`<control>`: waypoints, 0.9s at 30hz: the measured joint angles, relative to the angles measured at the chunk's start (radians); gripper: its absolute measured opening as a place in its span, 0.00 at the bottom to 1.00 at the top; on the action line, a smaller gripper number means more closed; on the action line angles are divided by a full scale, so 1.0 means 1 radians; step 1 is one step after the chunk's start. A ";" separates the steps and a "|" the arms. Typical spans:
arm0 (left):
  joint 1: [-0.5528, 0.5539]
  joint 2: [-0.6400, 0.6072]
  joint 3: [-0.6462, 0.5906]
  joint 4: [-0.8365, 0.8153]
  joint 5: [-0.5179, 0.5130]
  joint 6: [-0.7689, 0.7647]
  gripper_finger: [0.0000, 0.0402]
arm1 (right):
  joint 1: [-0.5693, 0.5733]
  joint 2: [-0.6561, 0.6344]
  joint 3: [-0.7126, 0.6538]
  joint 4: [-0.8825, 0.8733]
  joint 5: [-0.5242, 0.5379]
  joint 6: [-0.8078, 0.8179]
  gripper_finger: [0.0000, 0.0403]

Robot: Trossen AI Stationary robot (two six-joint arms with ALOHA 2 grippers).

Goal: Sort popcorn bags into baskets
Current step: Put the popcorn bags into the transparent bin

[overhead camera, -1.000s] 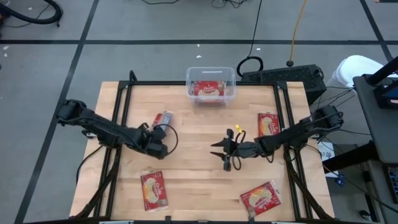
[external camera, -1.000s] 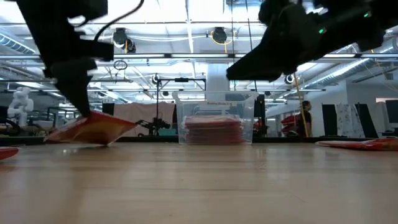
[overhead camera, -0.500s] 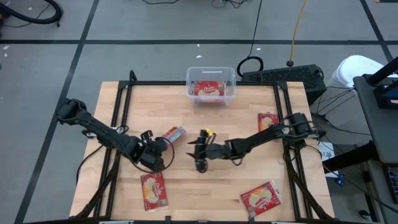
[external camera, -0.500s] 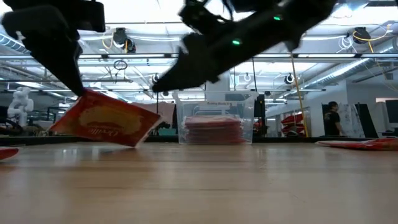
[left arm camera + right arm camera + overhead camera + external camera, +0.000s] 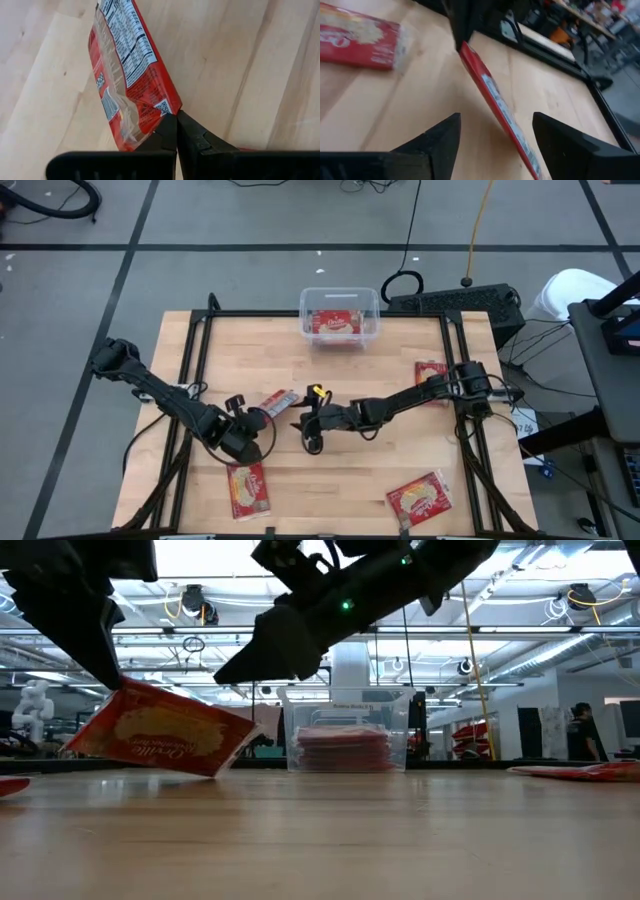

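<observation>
High view: left gripper (image 5: 262, 411), jaws clamped on a flat red-and-yellow popcorn bag (image 5: 277, 399), holds it mid-surface, well short of the clear plastic tub (image 5: 340, 317).

Right wrist view: right gripper (image 5: 492, 131), jaws wide, faces the bag's edge; a handover step, judged. Next it must close on the bag.

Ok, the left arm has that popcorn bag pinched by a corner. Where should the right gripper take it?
Take the free end of the popcorn bag, away from the corner pinched by the left gripper. The bag hangs tilted, edge-on to the open right gripper. I would come straight in from the right arm's side and close the jaws across the bag's flat faces.
</observation>
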 joint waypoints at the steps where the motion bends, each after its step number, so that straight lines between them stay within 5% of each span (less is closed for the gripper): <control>1: 0.000 0.000 0.000 0.000 -0.004 0.003 0.00 | 0.000 0.000 0.000 0.009 -0.018 -0.015 0.59; 10: 0.001 0.000 0.001 0.061 -0.012 0.092 0.00 | -0.003 0.108 0.002 0.222 -0.019 -0.153 0.56; 18: 0.001 0.000 0.001 0.123 -0.014 0.226 0.01 | -0.019 0.175 0.053 0.202 -0.020 -0.191 0.55; 27: 0.004 0.000 0.001 0.216 -0.025 0.325 0.01 | -0.018 0.178 0.053 0.173 -0.016 -0.192 0.28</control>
